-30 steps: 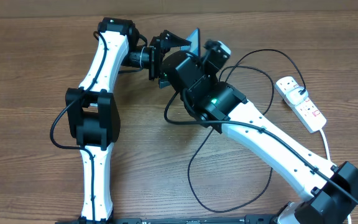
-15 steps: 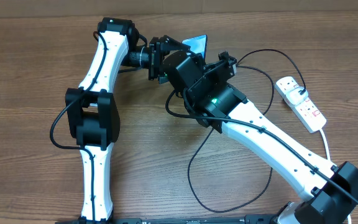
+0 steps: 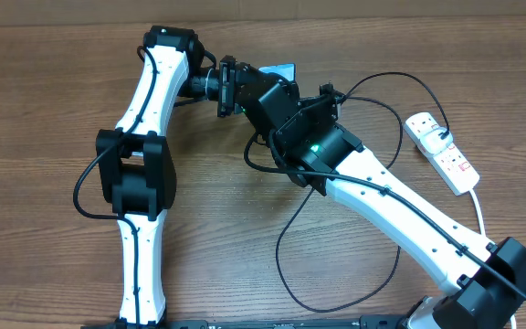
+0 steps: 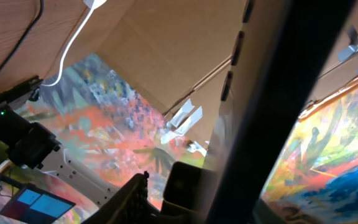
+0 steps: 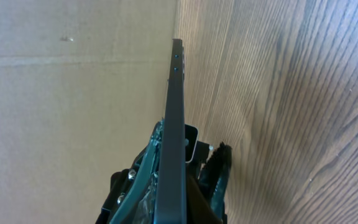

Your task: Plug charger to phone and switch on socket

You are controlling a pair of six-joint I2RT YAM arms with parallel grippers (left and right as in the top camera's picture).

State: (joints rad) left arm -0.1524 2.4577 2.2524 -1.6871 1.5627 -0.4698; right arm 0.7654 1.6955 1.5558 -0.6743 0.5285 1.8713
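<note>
The phone (image 3: 283, 69) is held up off the table at the back, its blue screen showing between the two wrists. My right gripper (image 3: 297, 82) is shut on it. In the right wrist view the phone (image 5: 176, 112) runs edge-on out of the closed right gripper (image 5: 182, 168). My left gripper (image 3: 247, 79) is at the phone's other side. In the left wrist view the phone (image 4: 272, 112) is a dark bar crossing close to the jaws, and their grip is unclear. The charger (image 3: 373, 87) loops across the table. The socket (image 3: 443, 152) lies far right.
A cardboard wall (image 5: 73, 93) stands just behind the phone. The socket's white cord (image 3: 478, 206) trails toward the front right. More black cable (image 3: 336, 274) loops under my right arm near the front. Bare wood (image 3: 35, 137) lies to the left.
The phone has tipped from steeply upright to a flatter angle. My left gripper's fingers have narrowed from wide open toward the phone. The right wrist has rolled with it.
</note>
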